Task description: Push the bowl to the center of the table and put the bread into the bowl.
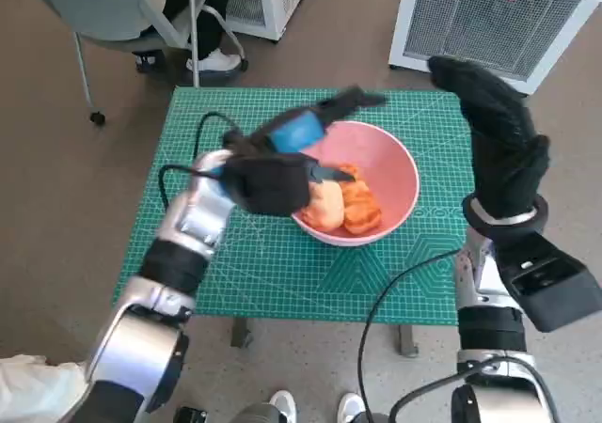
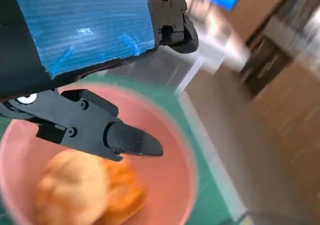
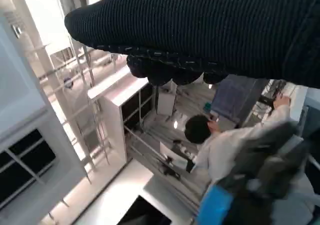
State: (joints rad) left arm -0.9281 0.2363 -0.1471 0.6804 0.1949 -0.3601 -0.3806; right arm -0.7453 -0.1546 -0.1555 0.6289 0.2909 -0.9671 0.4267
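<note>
A pink bowl (image 1: 395,164) sits near the middle of the green mat, with orange-brown bread (image 1: 343,207) lying inside it. My left hand (image 1: 287,155) hovers over the bowl's left rim, blurred, fingers spread and empty. The left wrist view shows the bowl (image 2: 170,135) and the bread (image 2: 85,190) just beyond my black fingers (image 2: 125,137), which hold nothing. My right hand (image 1: 499,127) is raised beside the bowl's right side, fingers extended, holding nothing. The glove (image 3: 210,30) spans the right wrist view.
The green cutting mat (image 1: 282,263) covers the small table. A chair (image 1: 122,19) with a seated person's feet stands behind the table's left. A white grilled appliance (image 1: 489,19) stands at the back right. A person (image 3: 225,140) sits at a desk in the right wrist view.
</note>
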